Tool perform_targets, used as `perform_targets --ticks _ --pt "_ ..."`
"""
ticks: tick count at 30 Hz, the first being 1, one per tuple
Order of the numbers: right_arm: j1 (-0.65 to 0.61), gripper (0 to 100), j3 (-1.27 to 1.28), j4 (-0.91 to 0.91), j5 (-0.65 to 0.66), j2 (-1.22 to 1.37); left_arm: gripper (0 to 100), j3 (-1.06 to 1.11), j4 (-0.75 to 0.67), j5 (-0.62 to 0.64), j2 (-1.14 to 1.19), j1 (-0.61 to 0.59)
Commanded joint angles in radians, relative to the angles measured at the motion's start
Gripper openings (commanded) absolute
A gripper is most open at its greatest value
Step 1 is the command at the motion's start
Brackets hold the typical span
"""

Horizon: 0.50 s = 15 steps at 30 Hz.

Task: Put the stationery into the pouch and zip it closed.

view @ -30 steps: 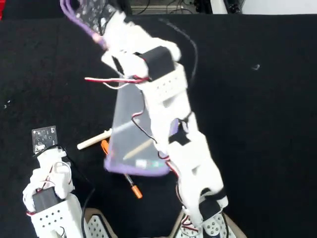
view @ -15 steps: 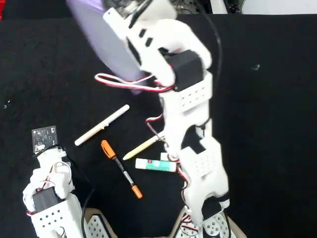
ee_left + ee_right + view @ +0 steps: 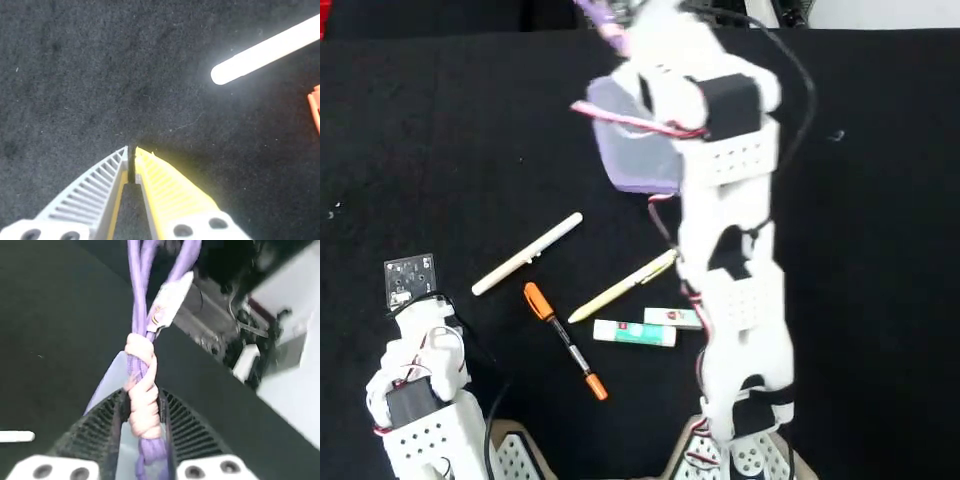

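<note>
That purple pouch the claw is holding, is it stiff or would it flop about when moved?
Probably fairly stiff: the pouch looks smooth and flat below the right claw, which pinches only its cord. Likely light, since that thin cord seems to carry it. It may swing when moved.

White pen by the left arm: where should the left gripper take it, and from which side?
I'd take the white pen at mid-barrel, straight down from above, with the left gripper opened and turned so it closes across the barrel. The pen lies flat and slanted on the black table, with bare cloth on both sides; the orange marker lies apart from it.
</note>
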Motion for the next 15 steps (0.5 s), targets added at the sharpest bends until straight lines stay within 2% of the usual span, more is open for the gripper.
perform_targets --ticks 1,15 --pt "0.127 1.1 -0.025 0.031 0.002 0.019 3 0.022 0.002 0.011 0.002 -0.005" --pt "0.471 1.1 -0.027 -0.284 0.002 -0.079 3 0.022 0.002 0.011 0.002 -0.005"
